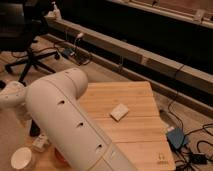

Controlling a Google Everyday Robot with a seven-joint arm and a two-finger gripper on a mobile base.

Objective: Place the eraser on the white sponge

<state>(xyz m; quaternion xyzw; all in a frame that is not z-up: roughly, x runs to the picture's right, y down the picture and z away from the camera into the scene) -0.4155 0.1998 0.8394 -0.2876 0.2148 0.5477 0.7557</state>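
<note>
The white sponge [119, 111] is a small flat off-white pad lying on the wooden table [135, 95], right of its middle. My big white arm [65, 120] fills the lower left and covers the table's left part. My gripper [34, 128] shows only as a greyish piece below the wrist at the far left, mostly hidden behind the arm and well left of the sponge. The eraser is hidden or out of view.
A round white cup [22, 159] stands at the lower left with a small white labelled object [40, 142] beside it. An office chair [25, 55] is at the back left. A blue box [176, 137] and cables lie on the floor to the right.
</note>
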